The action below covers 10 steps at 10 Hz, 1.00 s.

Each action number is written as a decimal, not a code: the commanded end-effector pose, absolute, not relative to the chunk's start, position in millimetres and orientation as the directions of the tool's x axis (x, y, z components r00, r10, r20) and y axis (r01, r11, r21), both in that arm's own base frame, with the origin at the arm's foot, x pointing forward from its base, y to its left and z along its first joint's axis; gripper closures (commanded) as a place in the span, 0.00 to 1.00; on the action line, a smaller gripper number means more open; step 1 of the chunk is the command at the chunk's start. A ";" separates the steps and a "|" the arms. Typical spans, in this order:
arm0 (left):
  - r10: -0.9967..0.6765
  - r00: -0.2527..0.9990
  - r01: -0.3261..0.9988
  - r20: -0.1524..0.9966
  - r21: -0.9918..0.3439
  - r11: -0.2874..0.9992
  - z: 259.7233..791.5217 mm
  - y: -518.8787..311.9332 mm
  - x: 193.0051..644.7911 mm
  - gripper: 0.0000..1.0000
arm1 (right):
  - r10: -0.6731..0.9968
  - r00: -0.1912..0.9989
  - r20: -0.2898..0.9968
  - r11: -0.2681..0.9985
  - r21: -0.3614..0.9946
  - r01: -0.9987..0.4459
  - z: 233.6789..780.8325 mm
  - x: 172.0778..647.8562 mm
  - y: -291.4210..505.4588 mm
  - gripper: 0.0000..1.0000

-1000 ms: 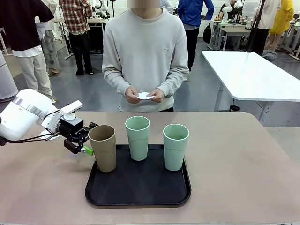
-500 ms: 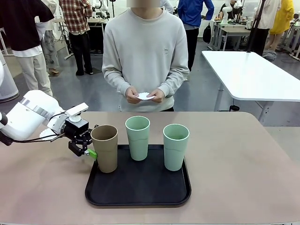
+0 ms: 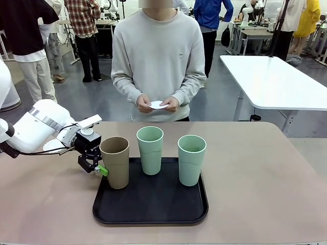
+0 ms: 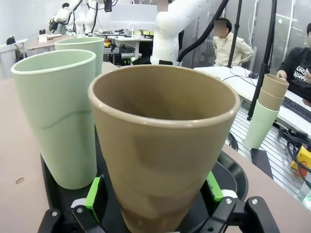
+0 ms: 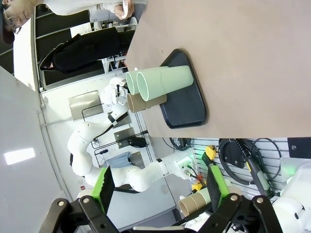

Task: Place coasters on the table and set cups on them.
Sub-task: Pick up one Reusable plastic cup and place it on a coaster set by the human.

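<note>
Three cups stand upright on the black tray (image 3: 150, 215). The one to watch is the tan cup (image 3: 115, 162) at the tray's left end, on the robot's left side. Its long axis runs straight up, rim on top. The left gripper (image 3: 101, 163) comes at it level from the left, fingers spread wide, so the cup sits between the two green pads (image 4: 95, 191), low on its body. From the wrist view the pads look just beside the wall, though I can't tell whether they touch. To my eye, all that's wanted next is a squeeze and a straight lift.

One mint cup (image 3: 150, 149) stands close by, toward the tray's middle, and the second mint cup (image 3: 191, 159) sits well to the right. I'd mind that near neighbour on the way up.

Plenty of bare table (image 3: 255, 173) lies on either side of the tray, and one white disc is laid at the left, behind the left arm. Another coaster is up in the person's hands (image 3: 171, 104) at the far edge.

High above and well apart, the right gripper (image 5: 160, 184) hangs with its fingers spread, holding nothing, so the left arm is far the nearer.
</note>
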<state>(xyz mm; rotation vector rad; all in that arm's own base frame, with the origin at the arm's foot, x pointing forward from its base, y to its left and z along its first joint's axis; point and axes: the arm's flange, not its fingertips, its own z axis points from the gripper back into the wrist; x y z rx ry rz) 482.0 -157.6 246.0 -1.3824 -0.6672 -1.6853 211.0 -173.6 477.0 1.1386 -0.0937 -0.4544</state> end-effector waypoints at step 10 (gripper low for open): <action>-0.262 -0.074 0.771 0.962 -0.111 -0.627 243.9 -175.1 474.8 0.58 | -0.391 0.908 -0.151 0.332 0.897 0.292 476.6 210.2 -173.6 0.00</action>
